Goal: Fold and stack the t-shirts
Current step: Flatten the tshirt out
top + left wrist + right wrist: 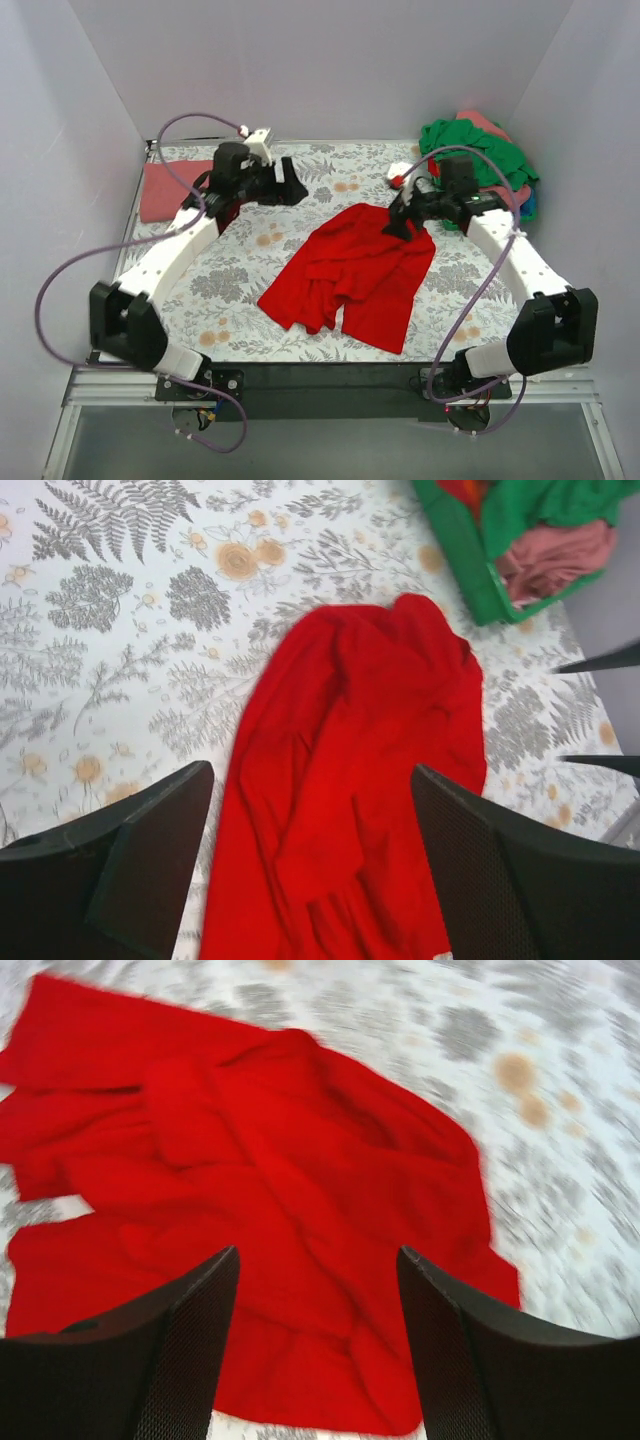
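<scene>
A bright red t-shirt (pixel 355 275) lies crumpled and unfolded in the middle of the floral cloth; it also shows in the left wrist view (pixel 350 780) and the right wrist view (pixel 250 1190). My left gripper (pixel 290 188) is open and empty, held above the cloth to the shirt's far left. My right gripper (pixel 400 220) is open and empty, high above the shirt's far right part. A folded salmon-pink t-shirt (pixel 165 190) lies at the far left. A heap with a green t-shirt (pixel 480 155), a pink one (pixel 485 122) and a blue edge sits at the far right.
The grey floral tablecloth (pixel 230 290) covers the table. White walls close in the left, back and right sides. Purple cables loop off both arms. In the left wrist view the green heap (pixel 500 540) lies beyond the red shirt.
</scene>
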You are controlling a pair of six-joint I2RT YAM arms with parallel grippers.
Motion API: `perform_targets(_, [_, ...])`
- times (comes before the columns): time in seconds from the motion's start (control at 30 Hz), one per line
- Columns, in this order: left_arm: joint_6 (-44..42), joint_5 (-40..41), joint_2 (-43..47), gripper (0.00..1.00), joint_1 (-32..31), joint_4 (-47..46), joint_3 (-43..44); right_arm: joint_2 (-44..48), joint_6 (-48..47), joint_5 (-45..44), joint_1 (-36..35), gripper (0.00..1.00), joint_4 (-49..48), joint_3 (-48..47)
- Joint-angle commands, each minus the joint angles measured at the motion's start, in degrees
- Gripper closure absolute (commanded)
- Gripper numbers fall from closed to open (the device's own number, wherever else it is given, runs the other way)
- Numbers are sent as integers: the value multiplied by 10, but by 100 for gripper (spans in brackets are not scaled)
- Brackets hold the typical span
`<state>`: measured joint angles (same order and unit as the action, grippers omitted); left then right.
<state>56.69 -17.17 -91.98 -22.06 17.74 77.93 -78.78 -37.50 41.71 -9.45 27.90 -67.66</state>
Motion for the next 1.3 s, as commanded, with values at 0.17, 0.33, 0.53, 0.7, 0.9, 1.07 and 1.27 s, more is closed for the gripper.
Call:
perform_targets(0.17, [104, 14, 222, 32, -27, 113, -283, -128, -144, -96, -235, 30, 72, -66])
perform_targets(0.33, [176, -18, 274, 33, -39, 118, -359, -245, -194, -125, -280, 30, 85, -142])
perform_targets(0.53, [182, -1, 276, 37, -73, 122, -395, -346, -197, -145, -293, 32, 95, -220])
perform_targets(0.7, [179, 30, 256, 38, -100, 119, -391, -367, -190, -142, -297, 43, 96, -215])
perform_targets(0.9, [178, 50, 219, 39, -125, 102, -377, -364, -178, -137, -297, 72, 95, -209])
perform_targets(1.07, [168, 76, 185, 39, -134, 80, -370, -343, -155, -148, -294, 93, 103, -219])
perform_targets(1.27, [154, 87, 124, 44, -155, 64, -340, -295, -130, -123, -260, 99, 104, -218])
